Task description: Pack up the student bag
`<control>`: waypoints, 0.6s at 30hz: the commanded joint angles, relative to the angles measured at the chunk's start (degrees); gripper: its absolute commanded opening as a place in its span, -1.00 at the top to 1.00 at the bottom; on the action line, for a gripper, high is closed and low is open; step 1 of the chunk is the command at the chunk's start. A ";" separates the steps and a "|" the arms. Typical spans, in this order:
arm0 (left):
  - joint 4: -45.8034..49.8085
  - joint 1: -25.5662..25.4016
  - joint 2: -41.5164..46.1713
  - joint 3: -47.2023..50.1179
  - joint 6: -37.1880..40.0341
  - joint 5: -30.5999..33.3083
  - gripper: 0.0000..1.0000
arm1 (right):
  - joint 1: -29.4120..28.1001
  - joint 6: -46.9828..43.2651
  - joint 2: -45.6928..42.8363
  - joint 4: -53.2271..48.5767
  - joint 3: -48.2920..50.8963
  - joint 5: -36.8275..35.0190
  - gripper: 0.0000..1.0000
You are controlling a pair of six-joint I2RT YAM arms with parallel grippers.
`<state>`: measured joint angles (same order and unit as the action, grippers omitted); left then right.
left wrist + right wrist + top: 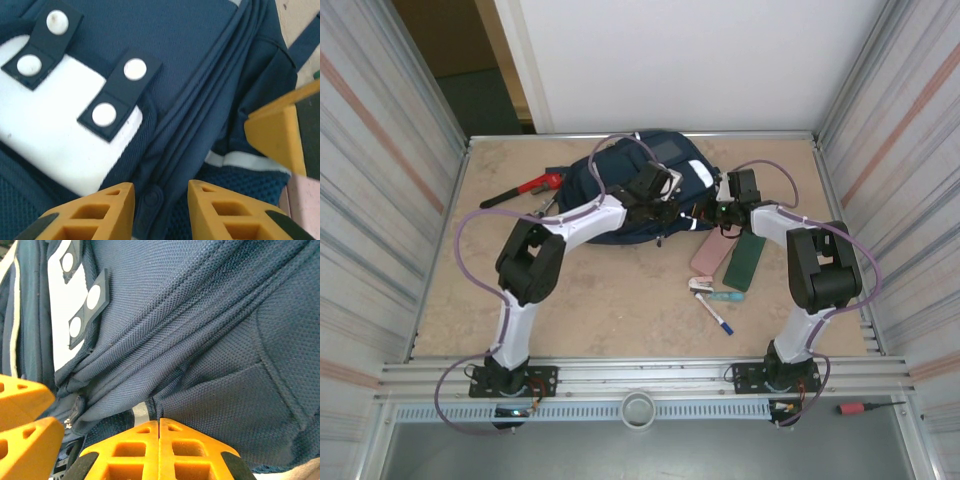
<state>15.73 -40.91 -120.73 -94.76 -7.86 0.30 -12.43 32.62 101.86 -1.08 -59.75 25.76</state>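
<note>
Far-centre on the desk (600,300) lies the student bag (640,175); left gripper (160,200) spread over its zip seam (200,110), right gripper (159,427) pressed together against fabric. Risk: jaws catching loose folds, dragging the bag.

Left fingers (95,212) apart over navy student bag (200,65) seam

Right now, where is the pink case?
Top view: the pink case lies right of centre, left of the green case, near the student bag.

No legible txt/labels anywhere.
</note>
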 commanded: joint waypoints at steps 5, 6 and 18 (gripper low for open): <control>5.36 -0.86 -6.04 -5.99 -0.07 5.42 0.31 | -1.79 0.54 -0.02 0.20 1.21 3.38 1.00; 5.73 -0.84 -6.16 -6.03 -0.18 6.22 0.32 | -1.73 0.51 0.00 0.20 1.21 3.42 1.00; 8.57 -0.95 -2.60 -2.07 -2.69 9.13 0.38 | -1.38 0.25 0.55 0.20 1.21 3.33 1.00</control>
<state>20.08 -42.13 -125.23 -98.48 -9.15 6.17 -12.43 32.60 101.89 -0.36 -59.07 25.76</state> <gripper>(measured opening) 0.310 0.046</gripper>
